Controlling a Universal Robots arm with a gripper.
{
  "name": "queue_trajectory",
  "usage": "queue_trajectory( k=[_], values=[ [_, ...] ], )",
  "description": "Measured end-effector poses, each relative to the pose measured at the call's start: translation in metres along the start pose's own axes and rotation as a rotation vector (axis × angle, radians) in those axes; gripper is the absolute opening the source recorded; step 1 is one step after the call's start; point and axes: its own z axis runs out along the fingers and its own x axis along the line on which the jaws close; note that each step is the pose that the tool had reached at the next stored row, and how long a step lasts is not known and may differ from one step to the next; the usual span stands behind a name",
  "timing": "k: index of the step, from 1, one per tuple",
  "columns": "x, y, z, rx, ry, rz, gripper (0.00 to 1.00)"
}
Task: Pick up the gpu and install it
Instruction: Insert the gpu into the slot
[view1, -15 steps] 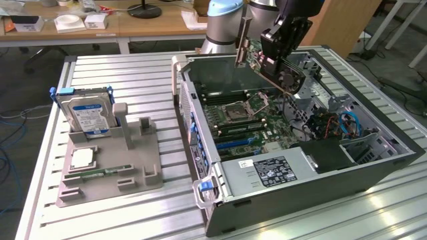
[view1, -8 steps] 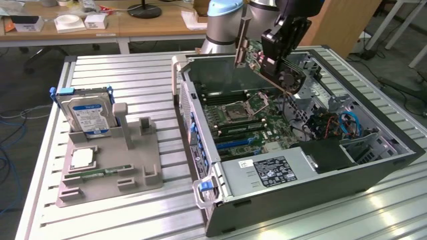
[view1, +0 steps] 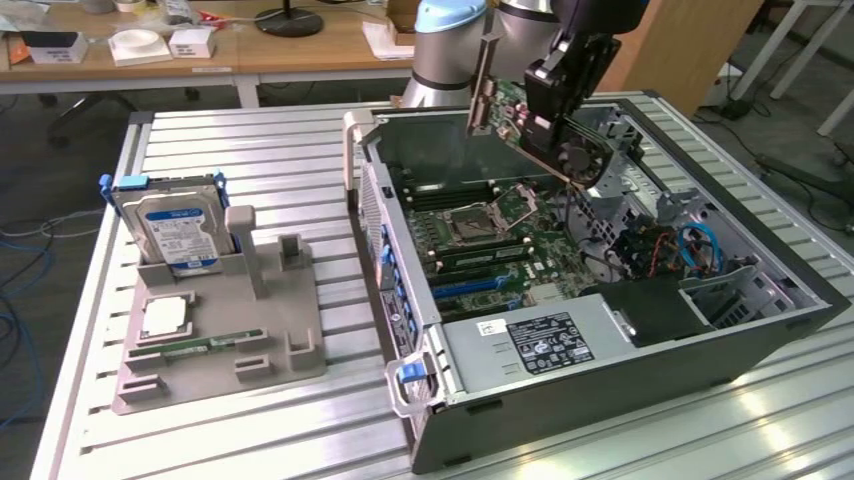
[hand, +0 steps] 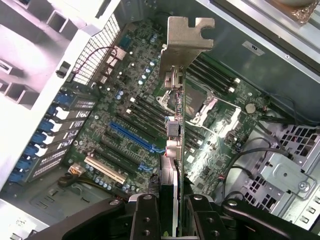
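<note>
1. The gripper (view1: 547, 108) (hand: 172, 212) is clamped on the gpu (view1: 507, 120) (hand: 176, 135), one finger on each flat face with the card pinched between them.
2. The gpu is in the air, tilted, and sticks out past the fingertips on both sides.
3. The silver bracket (view1: 478, 95) (hand: 188, 32) is at the card end on the gripper's side toward the exterior view's left. The black fan (view1: 585, 158) is at the other, lower end, just beside the gripper.
4. The gripper and card hang over the open computer case (view1: 601, 400). The motherboard (view1: 534, 240) (hand: 125, 100) lies below the gripper, and the card is not seated in any slot.
5. The long blue slot (view1: 467, 285) (hand: 132, 137) is on the board below the gripper, off to one side of the card's edge. The CPU socket (view1: 487, 215) (hand: 205, 102) is on the other side.
6. The power supply (view1: 541, 340) sits inside the case, at the end far from the gripper.
7. Outside the case, well apart from the gripper toward the exterior view's left, is a grey holder (view1: 267, 355).
8. In the holder a hard drive (view1: 174, 235) stands upright, and a memory stick (view1: 200, 345) and a square chip (view1: 163, 315) lie flat.
9. Case and holder both rest on the slatted metal table (view1: 267, 150).
</note>
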Motion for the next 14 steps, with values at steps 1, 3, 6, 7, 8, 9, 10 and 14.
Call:
queue_trajectory(
  k=[1,3,6,7,8,9,10,14],
  values=[
    [0.0,0.0,0.0,-0.0001,0.0001,-0.005,0.27],
    [0.0,0.0,0.0,-0.0002,0.0002,-0.014,0.27],
    [0.0,0.0,0.0,-0.0005,0.0005,-0.029,0.27],
    [0.0,0.0,0.0,-0.0006,0.0006,-0.034,0.27],
    [0.0,0.0,0.0,-0.0006,0.0007,-0.038,0.27],
    [0.0,0.0,0.0,-0.0007,0.0008,-0.043,0.27],
    [0.0,0.0,0.0,-0.0008,0.0008,-0.047,0.27],
    [0.0,0.0,0.0,-0.0011,0.0011,-0.066,0.27]
  ],
)
